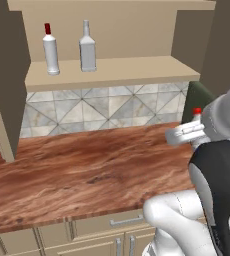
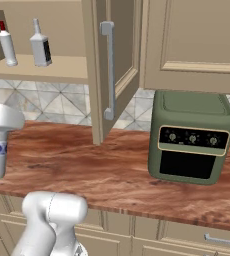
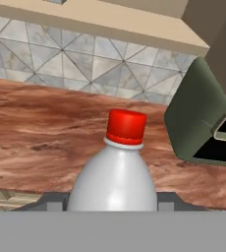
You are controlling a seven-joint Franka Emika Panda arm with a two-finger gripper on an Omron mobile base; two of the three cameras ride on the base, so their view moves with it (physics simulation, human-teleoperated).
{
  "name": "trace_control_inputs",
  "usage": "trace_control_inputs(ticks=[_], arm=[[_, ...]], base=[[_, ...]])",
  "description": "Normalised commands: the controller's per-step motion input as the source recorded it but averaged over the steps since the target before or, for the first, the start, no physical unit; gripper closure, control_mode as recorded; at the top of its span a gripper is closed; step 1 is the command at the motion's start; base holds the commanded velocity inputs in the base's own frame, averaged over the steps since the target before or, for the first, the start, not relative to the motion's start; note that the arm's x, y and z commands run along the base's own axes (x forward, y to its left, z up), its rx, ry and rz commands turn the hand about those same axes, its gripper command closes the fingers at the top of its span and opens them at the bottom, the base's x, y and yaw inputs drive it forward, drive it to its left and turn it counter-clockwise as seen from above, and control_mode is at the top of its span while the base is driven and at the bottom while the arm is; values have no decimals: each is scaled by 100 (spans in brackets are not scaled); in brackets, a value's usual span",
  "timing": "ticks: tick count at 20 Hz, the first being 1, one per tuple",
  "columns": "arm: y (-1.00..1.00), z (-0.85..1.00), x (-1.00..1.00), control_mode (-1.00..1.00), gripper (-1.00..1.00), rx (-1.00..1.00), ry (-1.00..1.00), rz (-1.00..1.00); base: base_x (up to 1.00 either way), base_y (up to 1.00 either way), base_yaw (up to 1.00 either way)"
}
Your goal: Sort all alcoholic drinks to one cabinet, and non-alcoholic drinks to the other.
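Countertop (image 1: pixel 77 175) is a reddish-brown wood-grain slab, running the full width of the wall. Backsplash (image 1: pixel 102 107) behind it is tiled in grey and cream with a diagonal, triangular pattern. Below the counter, tan drawer fronts (image 1: pixel 104 222) carry short grey bar pulls. A green countertop oven (image 2: pixel 191 137) with a cream-edged black control strip, three knobs and a dark window stands on the counter against the backsplash. Lighting is even.

Cabinet shelf (image 1: pixel 137 72): slender bottle (image 1: pixel 50 50) left, long-necked bottle (image 1: pixel 87 47) right.
Bench (image 2: pixel 112 170): oven (image 2: pixel 192 137) at right.
Small bottle (image 3: pixel 114 172): between jaws, above bench.
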Motion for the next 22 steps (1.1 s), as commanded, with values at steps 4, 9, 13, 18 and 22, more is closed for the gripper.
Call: trace_control_inputs(ticks=[4,9,13,18,22], arm=[[-3,6,-33,-100,100,20,0,16],[-2,0,-16,-100,100,12,0,1],[0,0,-16,100,100,1,-1,0],[0,0,0,100,100,0,0,0],[0,0,0,100,100,0,0,0]], base=[[0,0,0],[0,0,0],[-12,0,0],[-92,5,0],[-100,26,0]])
